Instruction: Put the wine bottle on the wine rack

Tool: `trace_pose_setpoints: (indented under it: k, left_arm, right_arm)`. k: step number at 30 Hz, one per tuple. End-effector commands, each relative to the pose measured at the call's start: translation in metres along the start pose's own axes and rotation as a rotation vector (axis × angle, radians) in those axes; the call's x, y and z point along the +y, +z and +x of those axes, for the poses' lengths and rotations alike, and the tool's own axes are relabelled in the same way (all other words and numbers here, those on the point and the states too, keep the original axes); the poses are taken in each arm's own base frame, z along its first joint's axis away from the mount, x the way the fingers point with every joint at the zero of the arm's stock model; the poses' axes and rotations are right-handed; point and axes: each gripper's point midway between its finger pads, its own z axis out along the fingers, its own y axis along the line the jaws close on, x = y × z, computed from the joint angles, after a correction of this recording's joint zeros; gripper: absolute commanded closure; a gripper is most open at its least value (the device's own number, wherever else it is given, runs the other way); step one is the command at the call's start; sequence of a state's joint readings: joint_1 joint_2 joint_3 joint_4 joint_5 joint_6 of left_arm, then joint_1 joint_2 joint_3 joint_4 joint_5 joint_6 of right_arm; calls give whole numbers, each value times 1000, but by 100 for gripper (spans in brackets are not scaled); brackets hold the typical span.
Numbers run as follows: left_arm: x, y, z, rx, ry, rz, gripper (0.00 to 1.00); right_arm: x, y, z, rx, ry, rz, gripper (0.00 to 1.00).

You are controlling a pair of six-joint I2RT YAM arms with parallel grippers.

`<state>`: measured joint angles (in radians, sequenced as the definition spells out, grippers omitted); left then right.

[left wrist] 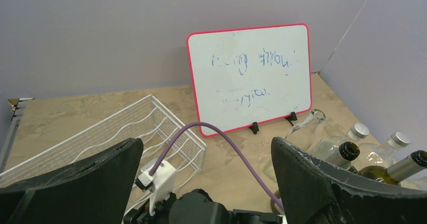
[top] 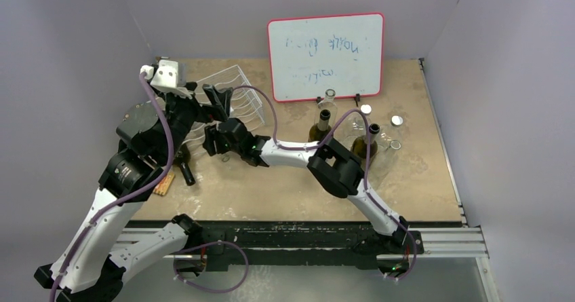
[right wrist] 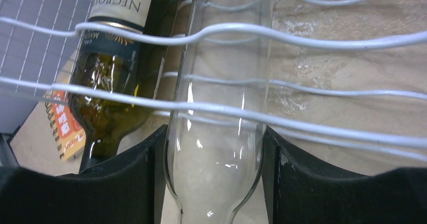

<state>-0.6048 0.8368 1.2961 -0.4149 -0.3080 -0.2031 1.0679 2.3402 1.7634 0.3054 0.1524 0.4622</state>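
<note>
A clear glass wine bottle [right wrist: 216, 148] lies lengthwise among the wavy white rods of the wine rack [right wrist: 312, 40]. My right gripper [right wrist: 214, 133] is shut on it, one black finger pressed against each side just above the shoulder. Rods cross over the bottle's body. From above, the wine rack [top: 234, 85] stands at the back left and the right gripper [top: 209, 139] reaches into its near side; the clear bottle is hard to make out there. My left gripper [left wrist: 206, 143] hangs open above the right wrist, holding nothing. The wine rack [left wrist: 100, 133] lies below it to the left.
A dark green labelled bottle [right wrist: 108, 83] lies beside the clear one, its neck [top: 184, 170] pointing toward me. An orange notebook [top: 163, 183] lies near it. A pink-framed whiteboard [top: 325, 56] stands at the back. Several upright bottles [top: 369, 139] stand to the right.
</note>
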Motion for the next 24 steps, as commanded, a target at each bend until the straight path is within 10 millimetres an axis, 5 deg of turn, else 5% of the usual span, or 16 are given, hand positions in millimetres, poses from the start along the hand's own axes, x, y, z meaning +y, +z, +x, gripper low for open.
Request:
trace_pose_setpoints:
  k: [1,10,24]
  left_arm:
    - [-6,-6,-17,-35,-42,25,0]
    - [-7,-5,-14,-19,-37,28,0]
    - [-4,-5,-13,-7,-26,16,0]
  right_arm:
    - [39,-1,-84,-236,105,-77,100]
    - [39,23,-78,-241,162,-66,98]
    - [25,31,-60,-232,182,-24,36]
